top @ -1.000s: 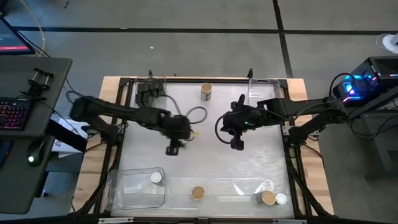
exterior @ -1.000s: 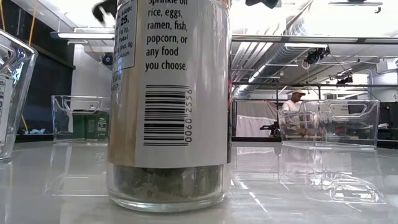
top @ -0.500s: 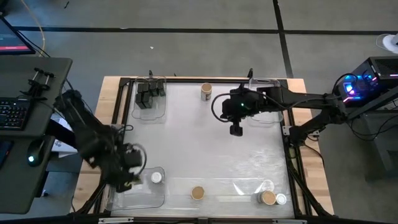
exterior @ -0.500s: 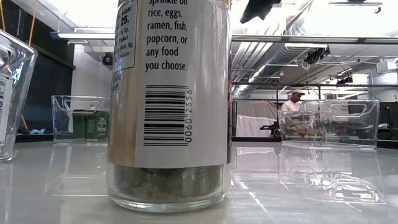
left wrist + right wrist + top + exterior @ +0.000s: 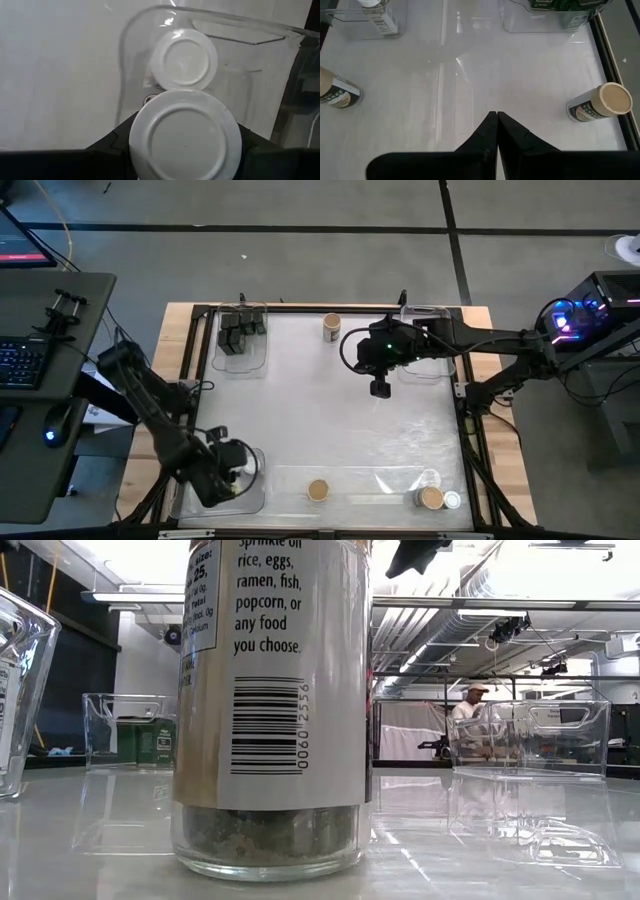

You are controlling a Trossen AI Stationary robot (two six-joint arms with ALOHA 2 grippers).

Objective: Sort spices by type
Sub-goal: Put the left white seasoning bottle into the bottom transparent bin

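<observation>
Low view: jar (image 5: 270, 710) label "ramen, fish, popcorn"; left gripper (image 5: 185, 150) clamps white-topped jar (image 5: 186, 137).

in the low view, a spice jar (image 5: 270, 705) stands close to the camera on the counter, and its white label can be read. the main panel says "sprinkle on rice, eggs, ramen, fish, popcorn, or any food you choose." under that is a barcode, with the digits "0060 2556" printed sideways along its right edge. a narrow side panel on the jar's left shows "25," and some smaller lines too fine to read. the labels on jars in the right wrist view are too small to read.
</observation>
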